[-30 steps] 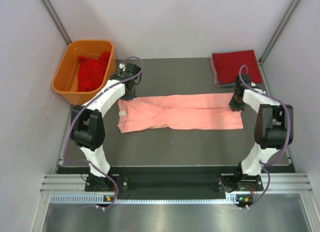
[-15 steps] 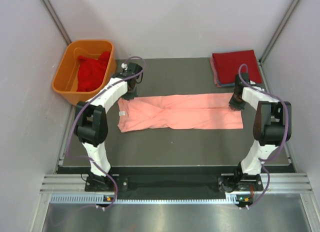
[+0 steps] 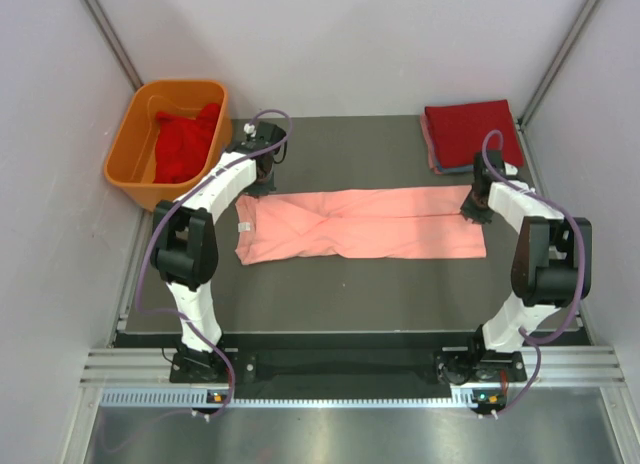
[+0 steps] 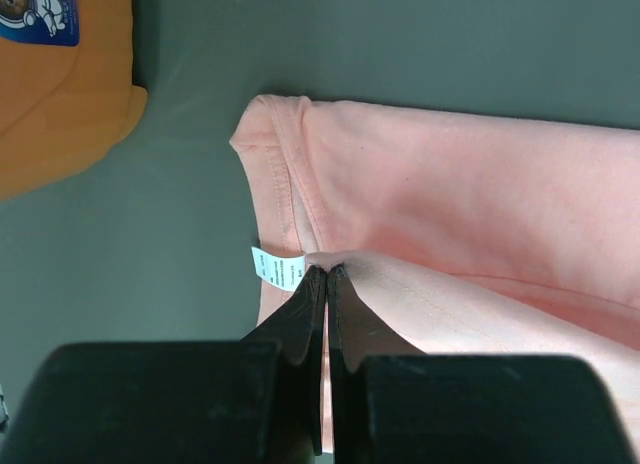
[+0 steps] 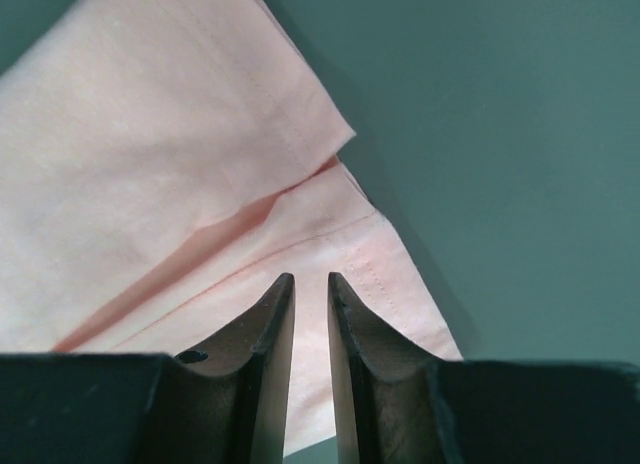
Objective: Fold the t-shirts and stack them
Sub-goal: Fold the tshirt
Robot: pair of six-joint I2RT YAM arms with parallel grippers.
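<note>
salmon-pink t-shirt (image 3: 360, 224), red folded t-shirt (image 3: 472, 131), orange tub (image 3: 125, 154)

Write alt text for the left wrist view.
The left gripper pinches a fold of the salmon-pink t-shirt beside its white label. The shirt lies on a dark table; an orange tub shows at upper left.

Counts: one salmon-pink t-shirt (image 3: 360, 222) at centre, bearing one white label (image 4: 277, 268). One folded stack (image 3: 472, 132) far right, red on top, lower layers uncountable. One orange tub (image 3: 128, 149) far left, holding one red bundle (image 3: 185, 144). Two arms: left arm (image 3: 215, 189), right arm (image 3: 515, 199).
</note>
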